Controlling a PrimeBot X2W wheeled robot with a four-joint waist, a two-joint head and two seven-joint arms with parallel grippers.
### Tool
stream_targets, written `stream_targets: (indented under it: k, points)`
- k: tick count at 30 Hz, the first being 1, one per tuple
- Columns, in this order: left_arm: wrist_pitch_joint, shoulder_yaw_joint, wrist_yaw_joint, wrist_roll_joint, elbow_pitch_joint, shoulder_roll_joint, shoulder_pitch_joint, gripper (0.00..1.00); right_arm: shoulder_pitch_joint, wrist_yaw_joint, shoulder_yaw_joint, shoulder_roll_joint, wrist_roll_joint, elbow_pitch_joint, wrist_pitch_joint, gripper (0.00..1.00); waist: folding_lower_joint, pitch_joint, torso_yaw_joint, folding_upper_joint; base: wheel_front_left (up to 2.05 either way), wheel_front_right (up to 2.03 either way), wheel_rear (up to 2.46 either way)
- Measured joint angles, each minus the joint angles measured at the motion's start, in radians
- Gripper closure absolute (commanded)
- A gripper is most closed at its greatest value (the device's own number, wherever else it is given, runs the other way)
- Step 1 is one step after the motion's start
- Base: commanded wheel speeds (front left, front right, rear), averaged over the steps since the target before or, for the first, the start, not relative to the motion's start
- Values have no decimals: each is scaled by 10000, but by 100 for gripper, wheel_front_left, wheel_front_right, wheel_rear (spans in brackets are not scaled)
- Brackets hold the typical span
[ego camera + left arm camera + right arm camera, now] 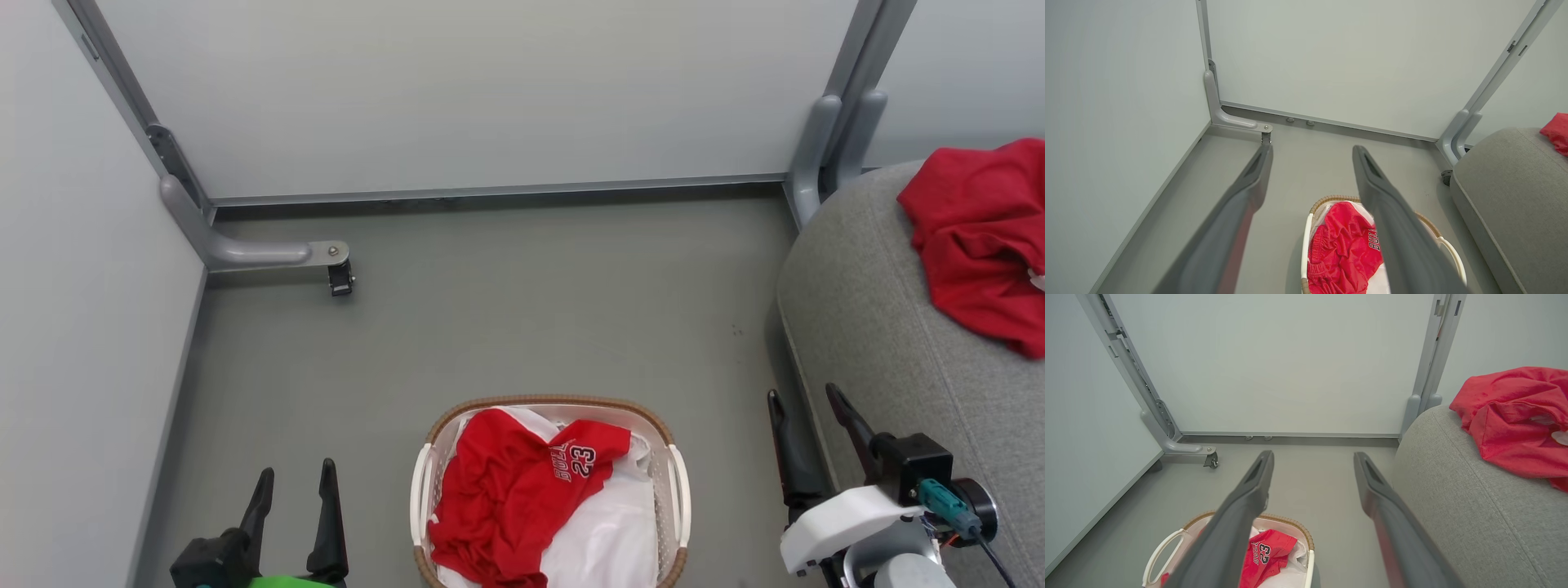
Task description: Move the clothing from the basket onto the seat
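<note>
Red garment [506,490] lies in the left half of the basket [555,402], long axis along the basket's width; my left gripper [296,469], spread wide left of the basket, looks nearer than my right gripper [802,394], likewise spread, off its right side.

The left gripper [296,471] sits low with its two long dark fingers [1237,216] spread wide and pointing forward. Nothing is held between them. Just behind the fingers is a black base [216,559], and behind that a strip of green casing [286,582].

The right gripper [802,394] reaches further forward than the left. It is also spread wide and empty, its fingers leaning slightly left. Behind them come a black block [922,465] and a white wrist shell [841,518]. Beside the block is a teal plug [947,502], with a dark cable [992,559] trailing back from it.
</note>
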Motion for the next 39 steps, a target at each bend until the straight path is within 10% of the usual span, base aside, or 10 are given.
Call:
stream_targets:
  k: [18,39]
  points:
    - [-2,-1195,-339,598,581,-23,-1303,0,-519,0,-391,0,-341,-418,0,0,0,1078,-83,0,0,0,0]
    - [1221,-4828,-560,1074,6059,-65,-6803,0,-2935,0,-665,-8,-646,-2190,0,0,1,5029,-884,0,0,0,0]
